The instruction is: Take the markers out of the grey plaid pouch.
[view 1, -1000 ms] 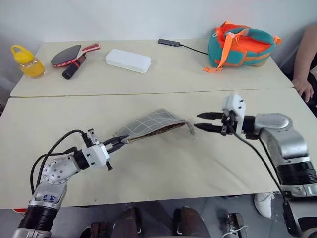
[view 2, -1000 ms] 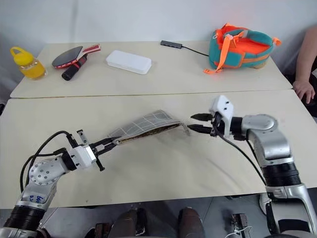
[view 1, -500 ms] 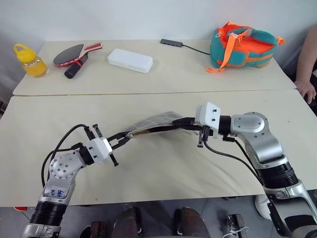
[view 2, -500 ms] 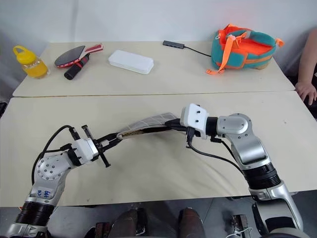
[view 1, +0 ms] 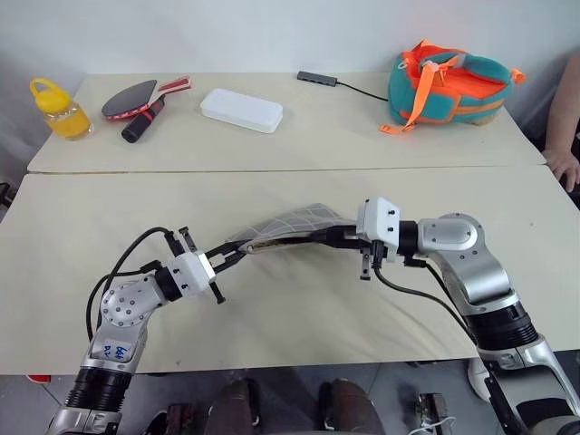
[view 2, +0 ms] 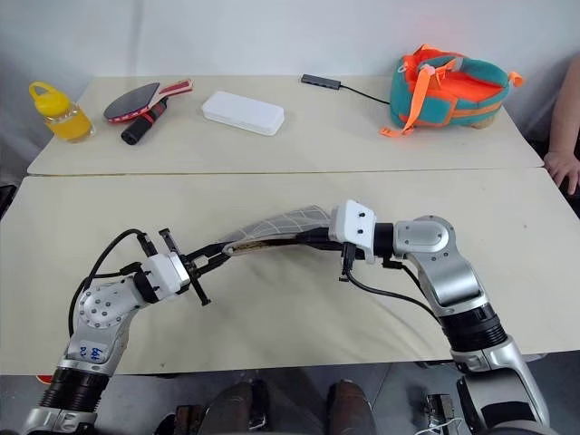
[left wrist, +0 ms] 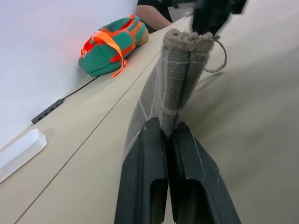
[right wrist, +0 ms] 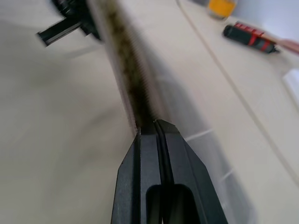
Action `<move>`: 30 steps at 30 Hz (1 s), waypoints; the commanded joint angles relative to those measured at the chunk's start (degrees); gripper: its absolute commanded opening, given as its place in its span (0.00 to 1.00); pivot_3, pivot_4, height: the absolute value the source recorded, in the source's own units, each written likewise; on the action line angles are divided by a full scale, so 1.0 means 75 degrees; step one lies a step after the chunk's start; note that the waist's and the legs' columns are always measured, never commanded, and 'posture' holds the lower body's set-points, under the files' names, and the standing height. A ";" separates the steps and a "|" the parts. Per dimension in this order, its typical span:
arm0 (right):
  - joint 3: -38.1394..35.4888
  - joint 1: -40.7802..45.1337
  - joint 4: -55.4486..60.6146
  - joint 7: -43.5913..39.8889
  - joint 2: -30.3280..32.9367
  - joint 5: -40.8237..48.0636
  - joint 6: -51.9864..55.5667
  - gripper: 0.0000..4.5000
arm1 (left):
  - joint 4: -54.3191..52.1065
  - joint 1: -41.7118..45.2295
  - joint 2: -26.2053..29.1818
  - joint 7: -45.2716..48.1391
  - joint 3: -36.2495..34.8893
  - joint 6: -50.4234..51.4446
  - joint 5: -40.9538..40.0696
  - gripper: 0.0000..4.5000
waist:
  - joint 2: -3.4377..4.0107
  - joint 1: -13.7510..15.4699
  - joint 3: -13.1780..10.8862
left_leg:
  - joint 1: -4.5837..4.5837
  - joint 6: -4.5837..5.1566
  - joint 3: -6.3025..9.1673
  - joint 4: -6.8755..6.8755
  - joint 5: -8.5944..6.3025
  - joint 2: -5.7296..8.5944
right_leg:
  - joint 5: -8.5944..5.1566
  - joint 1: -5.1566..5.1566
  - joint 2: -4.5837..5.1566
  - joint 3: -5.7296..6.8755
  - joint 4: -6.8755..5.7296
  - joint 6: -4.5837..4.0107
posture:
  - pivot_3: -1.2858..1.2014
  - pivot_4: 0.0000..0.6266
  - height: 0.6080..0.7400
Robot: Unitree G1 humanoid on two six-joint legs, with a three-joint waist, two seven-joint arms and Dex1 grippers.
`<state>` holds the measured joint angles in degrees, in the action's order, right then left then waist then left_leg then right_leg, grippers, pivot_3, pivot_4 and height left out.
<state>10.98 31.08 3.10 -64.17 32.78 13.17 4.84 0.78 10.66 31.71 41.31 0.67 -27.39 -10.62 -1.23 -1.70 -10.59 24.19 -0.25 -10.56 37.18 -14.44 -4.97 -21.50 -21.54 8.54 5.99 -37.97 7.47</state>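
The grey plaid pouch hangs stretched above the near table between my two grippers, its zipper edge facing me. At its left end my left gripper is shut on the fabric; the left wrist view shows the fingertips clamping the folded end of the pouch, with the small metal ring at the far end. My right gripper is shut at the pouch's right, zipper end; in the right wrist view its fingertips pinch right on the zipper line. The markers are hidden.
On the far table lie a white hard case, a table tennis paddle, a yellow bottle, a small hub with a cable and a teal and orange bag. A person's hand rests at the right edge.
My right gripper, open and apart from the pouch a second ago, has moved left to its zipper end and shut there. The left gripper keeps its hold almost unmoved.
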 commanded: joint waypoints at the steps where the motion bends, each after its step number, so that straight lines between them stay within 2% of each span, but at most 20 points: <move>1: -0.0042 0.0009 0.0161 0.0028 0.0025 -0.0080 -0.0250 0.01 | -0.0239 0.0061 -0.0071 -0.0079 -0.0111 0.0014 -0.0046 0.00 | 0.0000 -0.0011 0.0000 | -0.0001 0.0000 0.0000 0.0000 0.0000 0.0000 | 0.0000 0.0000 0.0000 0.0000 -0.0001 0.0000 | 0.52 0.24 1.00; 4: -0.0082 0.0008 0.0081 0.0091 0.0014 -0.0162 -0.0323 0.01 | -0.0275 0.0069 -0.0080 -0.0065 -0.0115 0.0032 -0.0043 0.00 | 0.0000 -0.0002 0.0000 | -0.0001 0.0000 0.0000 0.0000 0.0000 -0.0001 | 0.0000 0.0000 -0.0001 0.0000 -0.0001 0.0000 | 0.52 0.24 1.00; 10: 0.0181 0.0440 -0.0756 0.0713 0.0216 -0.1702 -0.1728 0.01 | -0.0466 0.0061 -0.0128 0.0147 0.0068 0.0194 -0.0211 0.00 | 0.0000 -0.0015 0.0000 | -0.0001 0.0000 -0.0002 0.0002 0.0000 -0.0001 | 0.0000 0.0000 0.0000 0.0000 -0.0001 0.0000 | 0.52 0.24 1.00; 14: 0.0569 0.0865 -0.0958 0.0423 0.0864 -0.2644 -0.2440 0.01 | -0.0653 0.0123 -0.0257 0.0231 0.0169 0.0477 -0.0354 0.00 | 0.0000 -0.0007 0.0000 | 0.0000 -0.0001 -0.0004 0.0003 0.0000 -0.0001 | 0.0000 -0.0002 0.0000 -0.0002 -0.0002 0.0000 | 0.52 0.24 1.00; 17: 0.0526 0.1290 -0.0758 -0.0026 0.1133 -0.2440 -0.2154 0.01 | -0.0700 0.0212 -0.0392 0.0304 0.0238 0.0709 -0.0449 0.00 | 0.0001 -0.0001 0.0000 | 0.0000 -0.0001 -0.0002 0.0004 0.0001 -0.0001 | 0.0000 -0.0001 0.0000 -0.0001 -0.0002 0.0000 | 0.52 0.24 1.00; 21: 0.0570 0.1791 -0.0476 -0.0468 0.1209 -0.2332 -0.1446 0.19 | -0.0658 0.0423 -0.0704 0.0367 0.0420 0.0873 -0.0462 0.00 | 0.0000 -0.0022 0.0000 | -0.0001 -0.0001 -0.0004 0.0006 0.0001 -0.0003 | 0.0000 -0.0001 -0.0002 -0.0002 -0.0006 0.0000 | 0.52 0.24 1.00; 30: 0.0747 0.1732 -0.0008 -0.0322 0.1056 -0.2676 -0.0795 0.87 | -0.0661 0.0550 -0.1008 0.0494 0.0568 0.1216 -0.0529 0.00 | 0.0000 -0.0009 0.0000 | 0.0000 -0.0001 -0.0001 0.0008 0.0000 -0.0003 | 0.0000 0.0000 -0.0002 0.0000 -0.0004 0.0000 | 0.52 0.24 1.00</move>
<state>17.38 43.51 1.07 -67.82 40.90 -6.53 -1.15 -1.82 14.32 24.58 44.66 5.14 -18.12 -13.03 -1.22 -1.77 -10.59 24.19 -0.26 -10.57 37.24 -14.44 -5.00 -21.50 -21.54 8.52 5.99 -38.01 7.47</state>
